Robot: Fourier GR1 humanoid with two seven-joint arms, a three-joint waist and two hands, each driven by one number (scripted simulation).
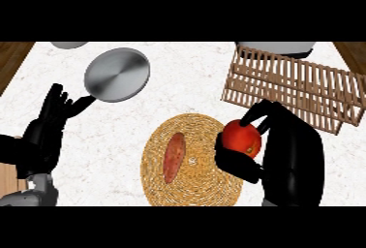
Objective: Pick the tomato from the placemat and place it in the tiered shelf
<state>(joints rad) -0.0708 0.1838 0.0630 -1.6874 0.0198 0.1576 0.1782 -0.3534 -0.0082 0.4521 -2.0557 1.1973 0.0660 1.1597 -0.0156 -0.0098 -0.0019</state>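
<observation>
Two hands show, and only the right hand (286,150) is working: its fingers (251,114) and thumb are curled round the tomato (241,137), gripping it at the mat's right edge, on the side toward the shelf (293,87). Judging by its place, the tomato is off the mat (187,162) or just leaving it, though how high it sits cannot be told from this steep view. The shelf, a slatted wooden rack, lies up and to the right of the mat, near the tomato but apart from it. The likeliest trouble is the round, smooth tomato rolling out of the curl as the hand swings toward the shelf, since only part of it is wrapped and its left face is bare. A second risk is the hand or tomato catching the shelf's near edge and nudging the rack, because the approach is short and the hand bulky. The tomato sits between fingers above and thumb below, against the palm. An oblong orange vegetable (174,158) lies on the mat's middle, left of the tomato. Far left of the mat, the left hand (44,131) rests open on the bench (186,82), beside a steel pan (117,74).
</observation>
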